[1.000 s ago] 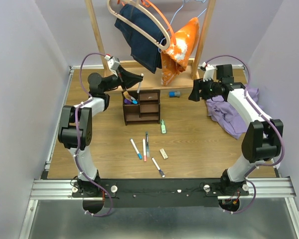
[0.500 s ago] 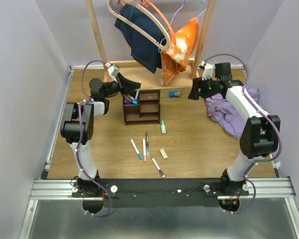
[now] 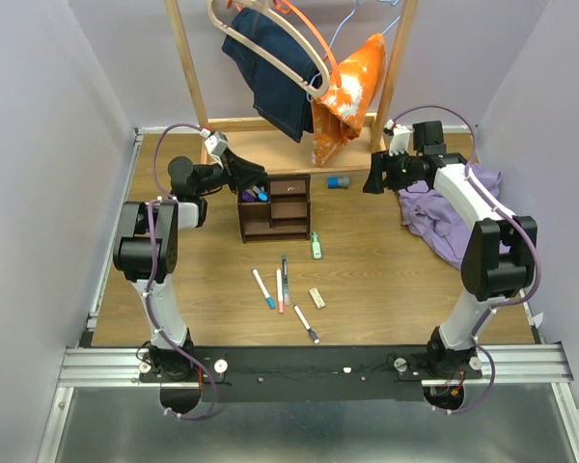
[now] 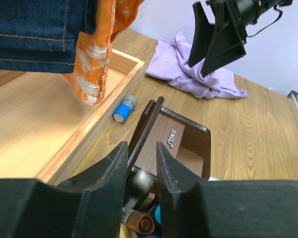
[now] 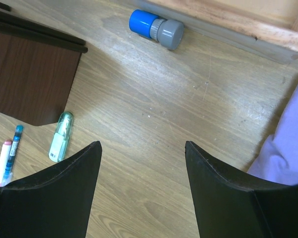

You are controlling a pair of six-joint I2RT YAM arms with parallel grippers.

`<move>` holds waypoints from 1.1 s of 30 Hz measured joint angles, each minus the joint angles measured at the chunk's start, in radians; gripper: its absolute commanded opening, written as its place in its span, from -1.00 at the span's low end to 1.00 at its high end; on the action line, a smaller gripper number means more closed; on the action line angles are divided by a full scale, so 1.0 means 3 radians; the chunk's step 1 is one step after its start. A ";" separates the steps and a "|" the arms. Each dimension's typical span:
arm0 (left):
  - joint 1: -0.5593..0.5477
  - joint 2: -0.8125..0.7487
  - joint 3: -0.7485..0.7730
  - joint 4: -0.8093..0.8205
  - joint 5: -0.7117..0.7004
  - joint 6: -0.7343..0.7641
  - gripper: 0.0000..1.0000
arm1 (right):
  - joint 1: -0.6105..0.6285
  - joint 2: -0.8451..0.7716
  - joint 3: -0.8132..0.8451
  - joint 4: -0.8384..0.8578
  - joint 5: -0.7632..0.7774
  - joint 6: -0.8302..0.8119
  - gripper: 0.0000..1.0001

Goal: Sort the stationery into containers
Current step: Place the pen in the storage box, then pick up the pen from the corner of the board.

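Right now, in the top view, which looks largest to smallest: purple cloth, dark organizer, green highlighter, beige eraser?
1. purple cloth
2. dark organizer
3. green highlighter
4. beige eraser
The last two look nearly alike; the highlighter seems only slightly longer.

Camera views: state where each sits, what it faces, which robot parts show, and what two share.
Top external: above and behind, looking down at the table; both arms show.
Left wrist: behind the visible left gripper, looking over the organizer toward the purple cloth.
Right wrist: behind the visible right gripper, looking down at the table.
All share the blue-capped item.
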 measured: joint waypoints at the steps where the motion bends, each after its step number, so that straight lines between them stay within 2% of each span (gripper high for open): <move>1: 0.0011 -0.0013 0.0000 -0.0031 0.0023 0.0017 -0.14 | 0.0000 0.0001 0.0011 0.0001 -0.0001 0.0000 0.51; 7: 0.0055 -0.0201 0.0022 -0.0235 0.0097 0.0072 -0.03 | 0.0000 0.0000 0.0033 0.0013 -0.0027 0.0001 0.51; 11: 0.0053 -0.0516 0.0071 -0.0390 0.0158 0.0103 0.04 | 0.0000 -0.0023 0.0022 0.0032 -0.0037 0.0001 0.51; 13: 0.0042 -0.0753 0.0107 -0.0573 0.0251 0.0173 0.12 | 0.0000 -0.0075 -0.0011 0.0045 -0.0043 -0.0004 0.51; 14: 0.0024 -0.0954 0.0130 -0.0814 0.0346 0.0370 0.24 | 0.0000 -0.0106 -0.0031 0.0042 -0.0047 -0.0005 0.51; 15: 0.0011 -0.1066 0.0145 -0.1003 0.0407 0.0509 0.27 | 0.0000 -0.0131 -0.0048 0.0043 -0.0057 -0.0024 0.51; 16: -0.0031 -0.1328 0.0205 -0.1699 0.0500 0.1153 0.27 | 0.0000 -0.0161 -0.0066 0.0042 -0.0065 -0.0036 0.51; 18: -0.0130 -0.1633 0.0465 -0.2987 0.0526 0.2111 0.24 | 0.0000 -0.0251 -0.0121 0.0041 -0.0097 -0.0095 0.51; 19: -0.0247 -0.1742 0.0713 -0.4081 0.0367 0.3192 0.24 | 0.0000 -0.0271 -0.0135 0.0038 -0.0114 -0.0120 0.51; 20: -0.0411 -0.1794 0.0941 -0.4941 0.0228 0.4049 0.24 | 0.0000 -0.0304 -0.0159 0.0047 -0.0121 -0.0146 0.51; 21: -0.0535 -0.1811 0.1030 -0.5389 0.0159 0.4534 0.24 | 0.0000 -0.0332 -0.0186 0.0045 -0.0127 -0.0178 0.51; 22: -0.0743 -0.1823 0.1057 -0.6102 0.0011 0.5337 0.24 | 0.0000 -0.0352 -0.0211 0.0045 -0.0132 -0.0198 0.52; 25: -0.1148 -0.1809 0.0769 -0.7116 -0.0276 0.6310 0.26 | 0.0000 -0.0418 -0.0284 0.0045 -0.0145 -0.0239 0.51; 27: -0.1392 -0.1807 0.0422 -0.7584 -0.0510 0.6676 0.26 | 0.0000 -0.0435 -0.0299 0.0043 -0.0155 -0.0267 0.51; 30: -0.1726 -0.1779 0.0165 -0.7904 -0.0735 0.6916 0.26 | 0.0000 -0.0436 -0.0294 0.0043 -0.0163 -0.0301 0.51; 33: -0.1970 -0.1659 0.0172 -0.7944 -0.0825 0.6992 0.26 | 0.0000 -0.0436 -0.0259 0.0028 -0.0168 -0.0336 0.51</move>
